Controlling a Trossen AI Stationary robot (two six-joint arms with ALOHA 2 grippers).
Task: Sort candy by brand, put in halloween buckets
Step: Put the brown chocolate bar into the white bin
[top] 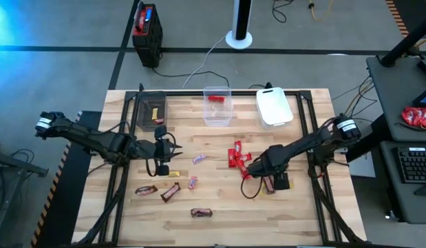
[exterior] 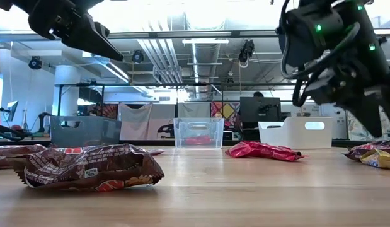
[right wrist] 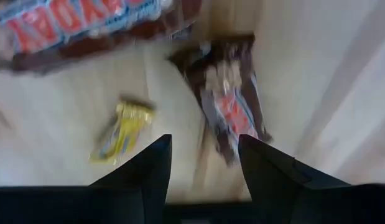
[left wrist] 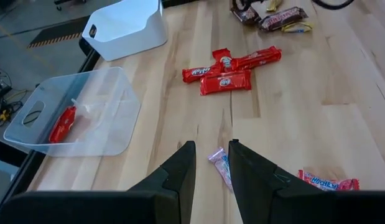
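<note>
A: Gripper states?

B: Left gripper [left wrist: 211,165] had its fingers slightly apart, nothing between them, hovering over a pink candy [left wrist: 221,166] on the table's left half. Right gripper [right wrist: 204,163] had a wider gap, also empty, low over a brown bar [right wrist: 231,107] and a small yellow piece [right wrist: 122,132] at roughly 4 o'clock from table centre.

A: Bins?

B: All three along the 12 o'clock edge. Grey bin [top: 151,110] at 11 held one or two pieces. Clear bin [top: 217,107] at 12 held one red bar [top: 215,98]. White bin [top: 273,107] at 1 showed nothing inside.

A: What was left?

B: Most of it, I'd judge. Red bars [top: 237,156] lay clustered just right of centre, untouched. Brown bars [top: 170,192] lay scattered at 7 to 8 o'clock, pink pieces [top: 198,159] near centre. Early stage; each arm seemed lined up for a pick.
</note>
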